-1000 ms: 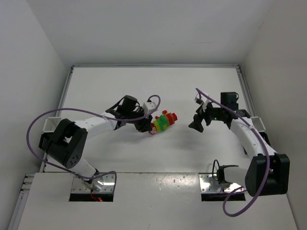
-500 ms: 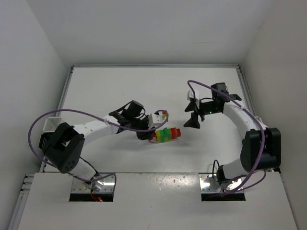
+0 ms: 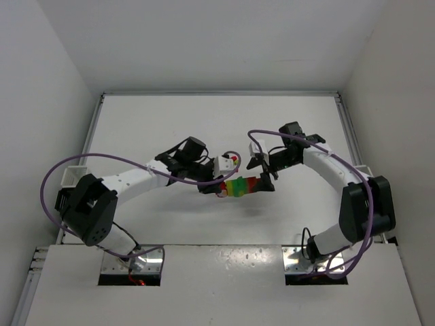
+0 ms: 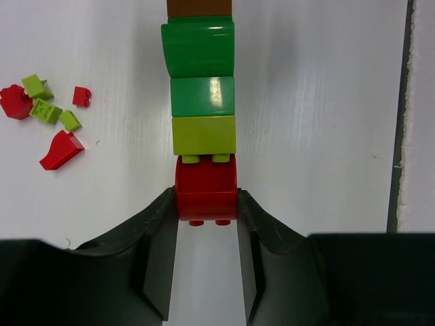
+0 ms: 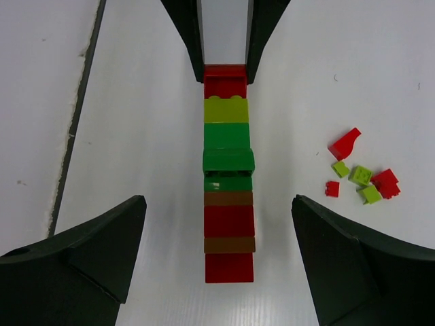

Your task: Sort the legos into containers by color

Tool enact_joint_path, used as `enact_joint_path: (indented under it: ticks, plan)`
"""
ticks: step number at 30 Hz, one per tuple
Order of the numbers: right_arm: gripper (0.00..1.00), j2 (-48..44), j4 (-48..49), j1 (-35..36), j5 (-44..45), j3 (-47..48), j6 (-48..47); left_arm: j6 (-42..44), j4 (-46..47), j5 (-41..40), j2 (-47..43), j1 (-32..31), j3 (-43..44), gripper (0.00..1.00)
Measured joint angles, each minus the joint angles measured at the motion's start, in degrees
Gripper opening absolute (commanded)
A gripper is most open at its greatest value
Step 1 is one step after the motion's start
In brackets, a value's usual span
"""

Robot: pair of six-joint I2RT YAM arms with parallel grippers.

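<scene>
1. Top external view: the right gripper [image 3: 264, 178] has swung in from well apart. It now sits at the free end of the multicoloured lego stack [image 3: 238, 187], facing the left gripper [image 3: 207, 185].
2. The left gripper keeps a narrow clamp on the red end brick [image 4: 206, 197], with the rest of the stack running straight out ahead of it.
3. The right gripper's jaws stand wide, straddling the stack's other red end [image 5: 229, 266] with gaps on both sides.
4. Loose red and lime bricks [image 5: 360, 173] lie on the desk [image 4: 326, 102], off to the right gripper's right.
5. This looks like the setup for pulling the stack apart. No brick appears sorted yet, and the two white containers are far behind the grippers, one on each side.
</scene>
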Motion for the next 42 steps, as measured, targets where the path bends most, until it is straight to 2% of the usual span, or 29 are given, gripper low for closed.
enact_joint_path:
  ticks: [13, 20, 23, 26, 29, 30, 31, 32, 33, 34, 36, 42]
  plan:
    - [0.87, 2.8, 7.5, 3.4, 0.8, -1.1, 5.5, -1.1, -0.3, 0.9, 0.0, -0.4, 1.5, 0.03]
    - [0.72, 3.5, 11.5, 5.2, 1.1, -1.6, 9.6, -2.2, -0.2, 1.4, 0.0, -0.4, 1.6, 0.03]
    - [0.60, 3.9, 13.4, 5.6, 1.5, -2.2, 11.4, -3.1, 0.3, 1.7, 0.0, -0.4, 1.6, 0.03]
    - [0.57, 4.2, 15.2, 6.0, 2.7, -2.7, 13.5, -4.4, 1.3, 1.9, 0.0, -0.4, 1.6, 0.03]
    - [0.43, 4.4, 16.4, 6.4, 3.3, -3.0, 14.8, -5.8, 2.7, 2.4, 0.0, -0.3, 1.6, 0.03]
    - [0.31, 4.4, 16.6, 6.5, 3.4, -3.1, 15.0, -6.1, 3.0, 2.4, 0.0, -0.3, 1.6, 0.03]
    - [0.25, 4.4, 16.7, 6.6, 3.4, -3.3, 15.1, -6.3, 3.3, 2.3, 0.0, -0.3, 1.6, 0.03]
    - [0.20, 4.4, 16.5, 6.7, 3.4, -3.5, 15.3, -6.7, 3.3, 2.1, 0.0, -0.2, 1.6, 0.05]
    - [0.10, 4.4, 16.5, 6.7, 3.5, -3.5, 15.6, -7.1, 3.3, 2.2, 0.0, -0.1, 1.6, 0.11]
    - [0.07, 4.5, 16.6, 6.7, 3.6, -3.6, 15.9, -7.3, 3.4, 2.2, 0.1, -0.1, 1.6, 0.22]
    - [0.00, 4.5, 16.9, 6.7, 3.6, -3.6, 16.8, -7.5, 3.4, 2.4, 0.1, -0.1, 1.6, 0.29]
    - [0.00, 4.5, 17.8, 6.7, 4.0, -3.8, 19.6, -8.5, 5.0, 3.4, 0.1, 0.5, 0.4, 0.39]
